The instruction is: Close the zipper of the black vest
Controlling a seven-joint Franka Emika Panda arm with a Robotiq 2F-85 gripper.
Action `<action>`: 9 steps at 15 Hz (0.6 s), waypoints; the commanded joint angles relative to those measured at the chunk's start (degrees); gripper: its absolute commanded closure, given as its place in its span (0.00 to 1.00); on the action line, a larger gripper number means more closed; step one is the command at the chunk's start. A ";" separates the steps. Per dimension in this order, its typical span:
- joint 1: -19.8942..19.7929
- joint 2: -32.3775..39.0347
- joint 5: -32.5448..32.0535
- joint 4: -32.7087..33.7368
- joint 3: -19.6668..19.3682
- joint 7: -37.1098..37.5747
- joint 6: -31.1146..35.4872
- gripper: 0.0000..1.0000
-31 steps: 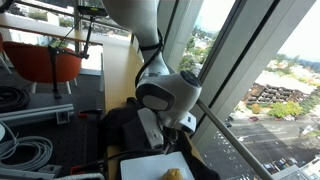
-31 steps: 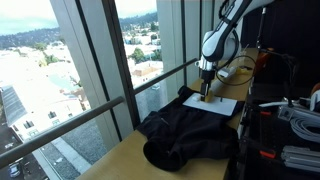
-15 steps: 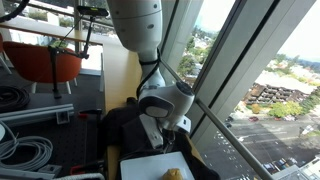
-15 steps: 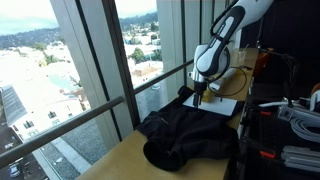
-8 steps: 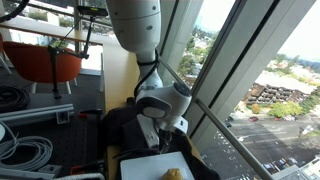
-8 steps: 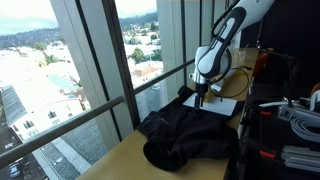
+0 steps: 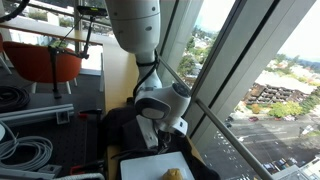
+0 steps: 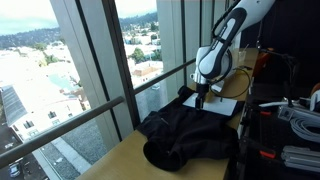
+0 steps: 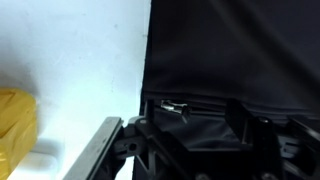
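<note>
The black vest lies rumpled on the wooden table; it also shows in an exterior view. My gripper is low over the vest's far end, beside the white tray. In the wrist view the vest fills the right side. A small metal zipper pull lies on a seam just inside one finger. My gripper is open, its fingers apart on either side of the fabric. The zipper line itself is hard to make out.
The white tray holds a yellow object, also seen in an exterior view. Window frames and glass run close along the table edge. Coiled cables and an orange chair stand on the room side.
Since two seconds ago the arm has come down and moved from over the tray onto the vest's edge. In the last half second it has barely moved.
</note>
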 commanded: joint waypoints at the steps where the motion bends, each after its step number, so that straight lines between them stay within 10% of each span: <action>1: -0.17 -0.35 -2.28 -0.33 -0.38 2.10 1.53 0.56; 7: 0.04 -0.49 -2.40 -1.15 -0.36 2.18 2.09 0.99; 9: 0.03 -0.58 -2.45 -1.13 -0.34 2.16 2.01 1.00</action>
